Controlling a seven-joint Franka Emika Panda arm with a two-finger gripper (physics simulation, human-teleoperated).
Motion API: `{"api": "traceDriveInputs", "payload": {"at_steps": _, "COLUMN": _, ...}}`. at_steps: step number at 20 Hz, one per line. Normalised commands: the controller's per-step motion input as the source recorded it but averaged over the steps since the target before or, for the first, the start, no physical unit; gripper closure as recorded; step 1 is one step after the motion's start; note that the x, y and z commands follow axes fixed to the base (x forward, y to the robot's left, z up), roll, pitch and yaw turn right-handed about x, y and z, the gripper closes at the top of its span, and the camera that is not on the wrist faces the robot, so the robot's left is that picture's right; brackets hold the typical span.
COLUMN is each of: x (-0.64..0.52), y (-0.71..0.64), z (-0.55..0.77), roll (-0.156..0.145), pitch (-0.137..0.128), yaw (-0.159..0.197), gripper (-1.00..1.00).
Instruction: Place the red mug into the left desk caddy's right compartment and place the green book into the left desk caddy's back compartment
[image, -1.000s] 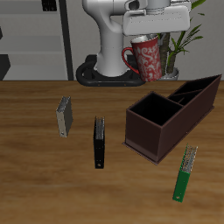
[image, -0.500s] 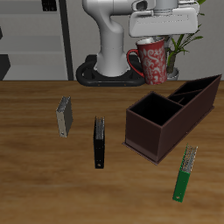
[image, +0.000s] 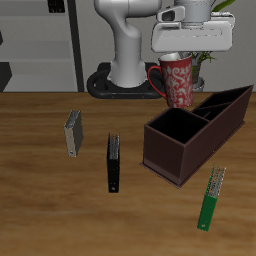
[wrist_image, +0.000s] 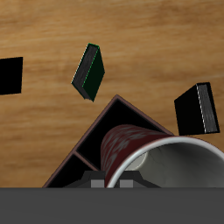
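Note:
The red mug (image: 178, 80) with pale speckles hangs in the air, my gripper (image: 186, 50) shut on its rim from above. It sits above and slightly behind the squarish end section of the left desk caddy (image: 195, 132), a dark maroon box. In the wrist view the red mug (wrist_image: 140, 150) fills the foreground with its white inside showing, over the left desk caddy (wrist_image: 112, 129). The green book (image: 211, 198) stands upright near the table's front edge, beside the caddy's corner; the wrist view shows the green book (wrist_image: 88, 72) on the wood.
A black book (image: 114, 162) stands on the table beside the caddy. A grey book (image: 73, 132) stands farther off. The robot's base (image: 125, 80) and a potted plant (image: 208, 55) are at the back.
The gripper has carried the red mug sideways and a little nearer, closer to over the caddy's squarish end. Nothing else has moved.

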Motion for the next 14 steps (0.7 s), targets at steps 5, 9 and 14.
{"api": "traceDriveInputs", "payload": {"at_steps": 5, "x": 0.16, "y": 0.09, "z": -0.21, "roll": -0.006, "pitch": 0.037, "yaw": 0.007, "gripper": 1.00}}
{"api": "traceDriveInputs", "payload": {"at_steps": 9, "x": 0.07, "y": -0.07, "z": -0.18, "roll": -0.038, "pitch": 0.032, "yaw": -0.031, "gripper": 1.00}}
{"api": "traceDriveInputs", "payload": {"at_steps": 14, "x": 0.06, "y": 0.03, "z": -0.17, "roll": -0.011, "pitch": 0.024, "yaw": -0.016, "gripper": 1.00}}
